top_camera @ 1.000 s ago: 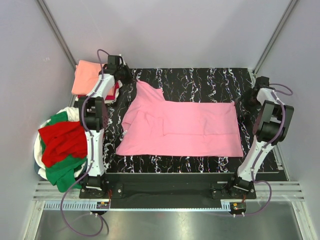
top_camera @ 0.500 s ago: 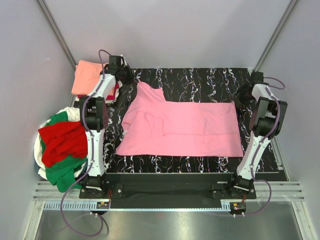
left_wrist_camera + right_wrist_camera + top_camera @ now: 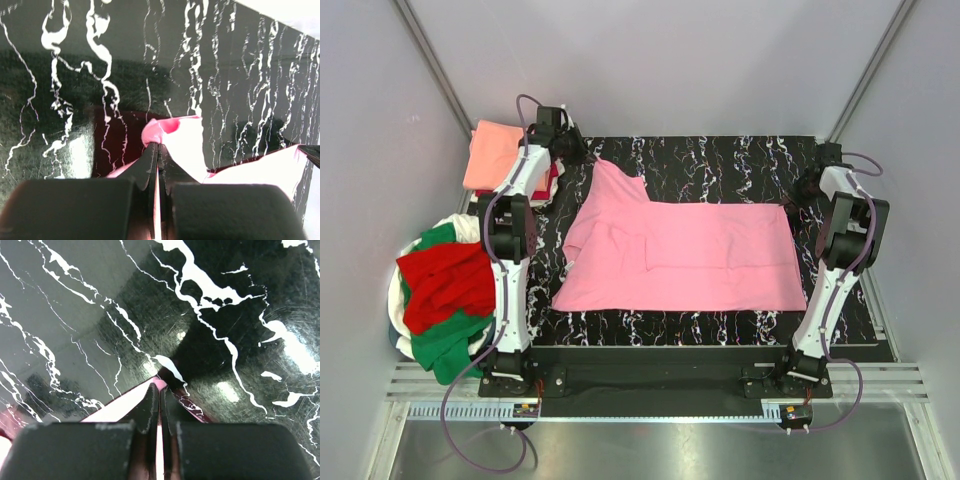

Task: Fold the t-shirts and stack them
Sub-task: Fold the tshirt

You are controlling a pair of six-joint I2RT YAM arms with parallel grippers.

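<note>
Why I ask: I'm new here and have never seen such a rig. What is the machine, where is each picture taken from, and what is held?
Two robot arms are bolted at the near edge of a black marbled table. The wide picture looks down from above; the two close-ups come from cameras on the wrists. A pink t-shirt lies spread on the table. The left gripper pinches its far left corner, the right gripper its far right corner, both shut. At left: a pile of red, green and white shirts, and a folded salmon-orange shirt.

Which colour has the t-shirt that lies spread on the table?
The t-shirt is bubblegum pink; the top external view shows it best.
</note>
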